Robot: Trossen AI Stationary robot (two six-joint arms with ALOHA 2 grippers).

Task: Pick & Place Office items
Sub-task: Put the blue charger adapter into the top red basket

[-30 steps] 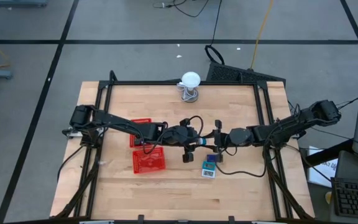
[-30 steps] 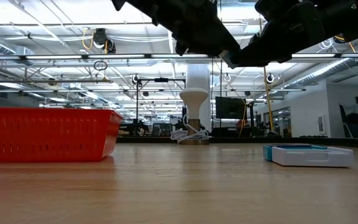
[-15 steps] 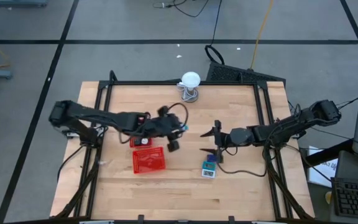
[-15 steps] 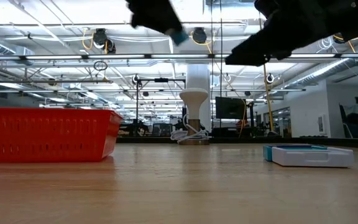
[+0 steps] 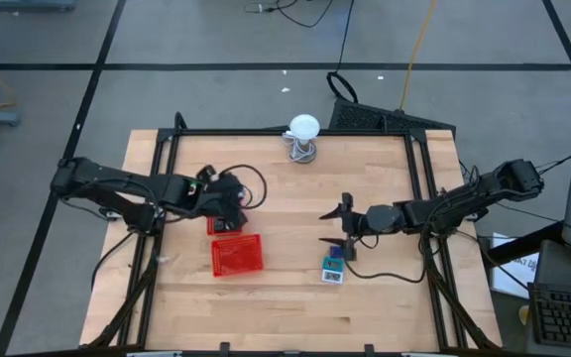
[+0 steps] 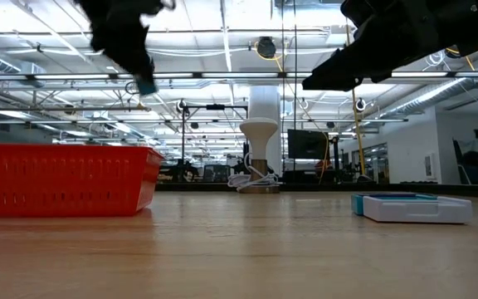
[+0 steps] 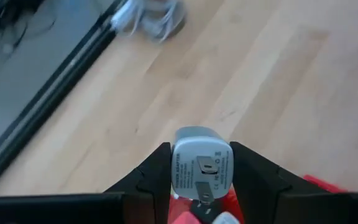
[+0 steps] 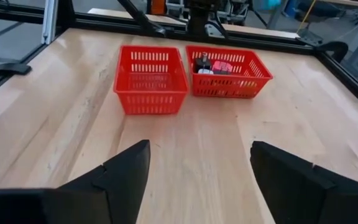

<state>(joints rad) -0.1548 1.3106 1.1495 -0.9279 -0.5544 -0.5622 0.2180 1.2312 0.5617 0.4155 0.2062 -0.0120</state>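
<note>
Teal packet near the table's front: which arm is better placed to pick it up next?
Right. The right gripper hangs open and empty beside the teal packet; the left gripper is holding a white adapter over the red trays.

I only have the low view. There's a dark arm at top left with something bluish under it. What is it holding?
Observer: The left tool is shut on a grey plug adapter.
Operator: What's underneath it?
Observer: Roughly the rear red tray, which already holds small pieces. The front red tray looks empty.
Operator: And the right tool?
Observer: The right tool is open and empty, above the table beside the teal packet.
</note>
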